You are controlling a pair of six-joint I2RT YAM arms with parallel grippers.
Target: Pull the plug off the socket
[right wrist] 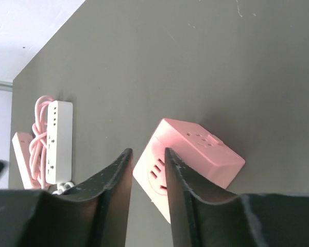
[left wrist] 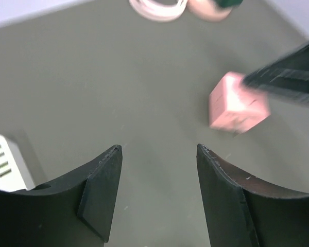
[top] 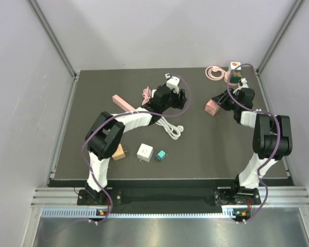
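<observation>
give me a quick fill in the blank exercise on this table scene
The cube socket by the right gripper is ___ in colour.
The left gripper has its jaws ___, nothing between them.
In the top view, the teal cube lies beside a larger cube coloured ___.
Missing words: pink; open; white.

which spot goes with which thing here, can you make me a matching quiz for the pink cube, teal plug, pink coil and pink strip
Things:
1 pink cube
2 teal plug
3 pink coil
4 pink strip

Places:
a far right corner
b beside the white cube
c far side, left half
d at the tip of the right arm

Pairs: 1-d, 2-b, 3-a, 4-c
</observation>
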